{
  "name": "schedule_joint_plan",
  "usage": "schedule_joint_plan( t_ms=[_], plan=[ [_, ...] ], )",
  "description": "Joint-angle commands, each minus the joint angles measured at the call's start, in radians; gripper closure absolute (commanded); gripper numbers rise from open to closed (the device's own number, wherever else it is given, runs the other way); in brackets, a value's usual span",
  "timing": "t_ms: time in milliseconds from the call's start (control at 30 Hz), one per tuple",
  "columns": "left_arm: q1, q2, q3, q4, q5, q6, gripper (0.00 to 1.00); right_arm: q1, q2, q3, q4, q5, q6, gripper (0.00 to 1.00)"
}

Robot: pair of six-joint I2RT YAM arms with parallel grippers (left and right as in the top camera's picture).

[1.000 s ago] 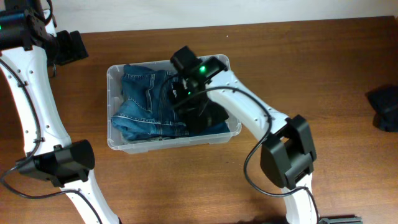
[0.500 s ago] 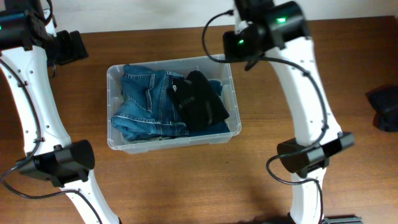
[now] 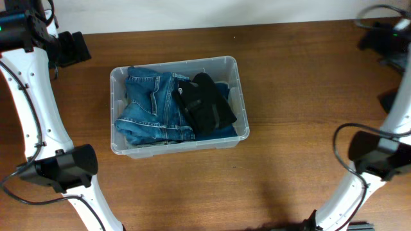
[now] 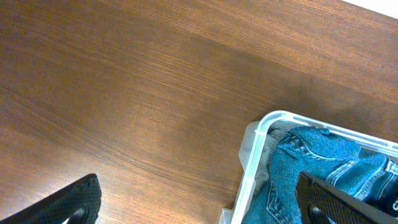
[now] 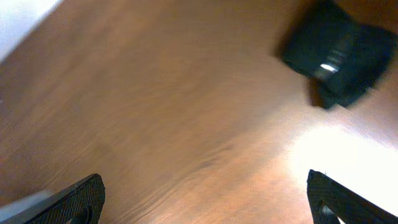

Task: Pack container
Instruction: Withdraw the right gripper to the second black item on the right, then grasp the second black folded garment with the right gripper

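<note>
The clear plastic container (image 3: 232, 96) stands left of the table's middle. It holds folded blue jeans (image 3: 151, 106) with a black garment (image 3: 207, 106) lying on their right side. My left gripper (image 3: 76, 48) hangs open over bare wood off the tub's back left corner. In the left wrist view that gripper (image 4: 202, 205) has the container's corner (image 4: 261, 127) and the jeans (image 4: 317, 162) between its fingers, touching neither. My right gripper (image 3: 379, 40) is at the far right back, open and empty. The right wrist view is blurred; its gripper (image 5: 205, 199) hangs over wood.
A dark folded garment (image 5: 339, 53) lies on the table ahead of the right gripper; overhead it shows at the right edge (image 3: 387, 101), partly hidden by the right arm (image 3: 376, 154). A pale wall runs along the table's back edge.
The right gripper let go of the black garment inside the container, opened, rose and swung far to the right. The garment stays on the jeans. The left arm has not moved.
</note>
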Motion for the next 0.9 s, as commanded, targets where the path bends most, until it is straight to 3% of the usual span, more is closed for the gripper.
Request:
schedule_joint_plan(
  t_ms=[0, 367, 600, 867],
  plan=[
    [0.002, -0.005, -0.003, 0.009, 0.011, -0.002, 0.0, -0.148, 0.002, -0.144, 0.064, 0.017, 0.01, 0.04],
    [0.002, -0.005, -0.003, 0.016, 0.007, -0.001, 0.01, -0.402, 0.002, -0.639, 0.444, -0.018, -0.051, 0.01],
    [0.002, -0.005, -0.003, 0.008, 0.007, -0.001, 0.01, -0.451, 0.005, -0.661, 0.597, -0.108, -0.122, 0.01],
    [0.002, -0.005, -0.003, 0.009, 0.006, -0.001, 0.0, -0.468, 0.101, -0.661, 0.647, -0.127, -0.123, 0.02]
  ],
)
